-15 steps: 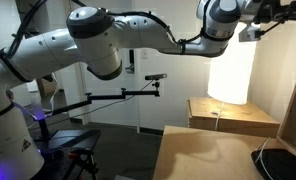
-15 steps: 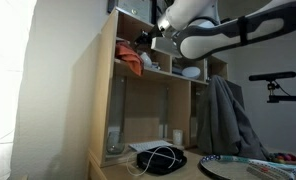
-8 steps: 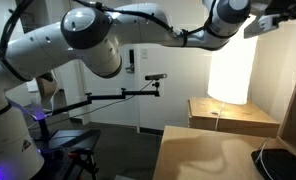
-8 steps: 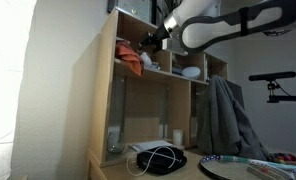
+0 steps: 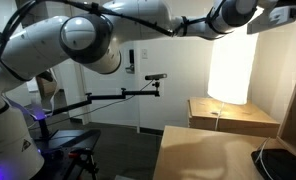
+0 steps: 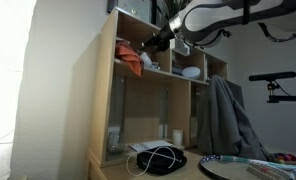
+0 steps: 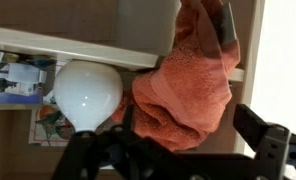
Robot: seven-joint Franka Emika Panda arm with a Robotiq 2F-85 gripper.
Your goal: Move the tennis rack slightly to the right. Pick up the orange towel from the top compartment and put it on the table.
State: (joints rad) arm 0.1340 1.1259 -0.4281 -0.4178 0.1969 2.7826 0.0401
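Towel pickup in hand: the hand [image 7: 178, 158], wide open and empty, faces the towel [image 7: 183, 95] in the top compartment [image 6: 133, 30]; next it should advance and close on the cloth.

At the lower right, the tennis rack [image 6: 238, 166] was cut by the bottom edge, its handle out of sight. At upper centre the dark claw [image 6: 148, 44] overlapped the orange towel [image 6: 131, 60]; contact was too small to judge. In the wrist view the towel's top ran off the upper edge.

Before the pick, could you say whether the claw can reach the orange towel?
Probably yes: the open claw faces the orange towel with nothing between; the white round object sits off to its side.
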